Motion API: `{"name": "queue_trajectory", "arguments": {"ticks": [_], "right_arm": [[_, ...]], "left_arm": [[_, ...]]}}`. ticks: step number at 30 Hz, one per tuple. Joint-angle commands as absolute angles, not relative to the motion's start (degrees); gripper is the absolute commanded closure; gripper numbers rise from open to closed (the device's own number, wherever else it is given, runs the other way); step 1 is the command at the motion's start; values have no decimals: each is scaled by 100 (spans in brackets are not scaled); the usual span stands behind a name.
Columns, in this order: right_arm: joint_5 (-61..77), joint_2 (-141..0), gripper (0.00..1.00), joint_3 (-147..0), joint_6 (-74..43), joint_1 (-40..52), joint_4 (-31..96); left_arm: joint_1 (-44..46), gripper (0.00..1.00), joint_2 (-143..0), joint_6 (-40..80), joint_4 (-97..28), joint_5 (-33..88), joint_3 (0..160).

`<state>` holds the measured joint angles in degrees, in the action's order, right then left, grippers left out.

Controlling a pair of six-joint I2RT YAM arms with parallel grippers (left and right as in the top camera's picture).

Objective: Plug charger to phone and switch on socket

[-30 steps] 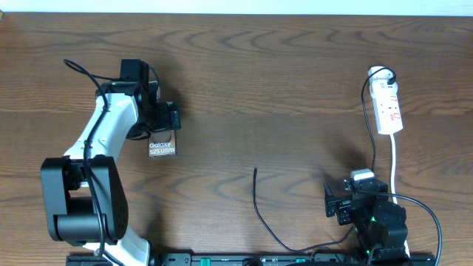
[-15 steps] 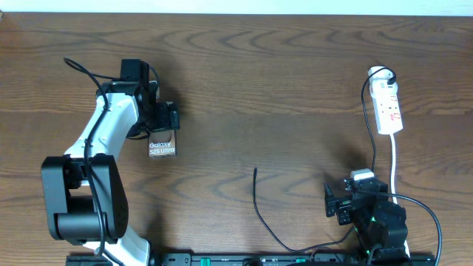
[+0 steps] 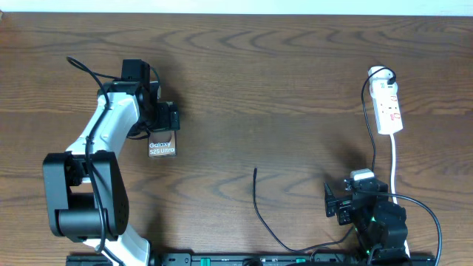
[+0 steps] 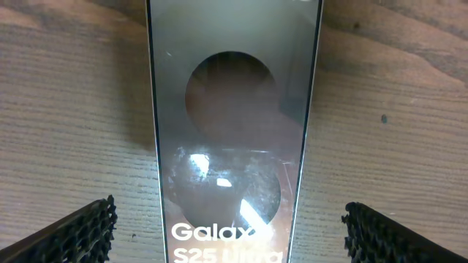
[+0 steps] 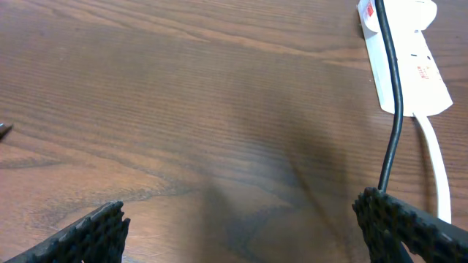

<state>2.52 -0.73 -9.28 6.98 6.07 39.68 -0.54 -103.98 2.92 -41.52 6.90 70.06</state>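
The phone (image 3: 162, 146) lies flat on the wood table, dark brown with white "Galaxy S25 Ultra" lettering. My left gripper (image 3: 164, 125) hovers over it, open. In the left wrist view the phone (image 4: 234, 109) fills the middle, and the gripper (image 4: 234, 237) has one finger on each side, both clear of the phone's edges. The charger cable (image 3: 260, 214) lies loose at centre front, its tip (image 3: 255, 171) pointing away from me. The tip also shows at the left edge of the right wrist view (image 5: 4, 129). The socket (image 3: 389, 107) lies far right. My right gripper (image 3: 340, 201) is open and empty.
A white cord (image 3: 395, 166) runs from the socket toward the right arm's base. A black cable (image 5: 395, 109) runs from a white plug (image 3: 380, 73) at the socket's far end down past my right finger (image 5: 409, 230). Bare wood lies between phone and cable tip.
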Motion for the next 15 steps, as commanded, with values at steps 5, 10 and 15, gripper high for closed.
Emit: {"name": "queue_trajectory", "arguments": {"ticks": [5,10,15], "right_arm": [[183,-60,1,-910,779,582,4010],[183,-60,1,-910,779,582,4010],[183,-60,1,-910,779,582,4010]], "left_arm": [[-40,2,-10768,217,-4128,591,7085],[-38,2,-10805,217,-4080,593,7085],[-38,2,-10827,215,-4012,589,7085]]}}
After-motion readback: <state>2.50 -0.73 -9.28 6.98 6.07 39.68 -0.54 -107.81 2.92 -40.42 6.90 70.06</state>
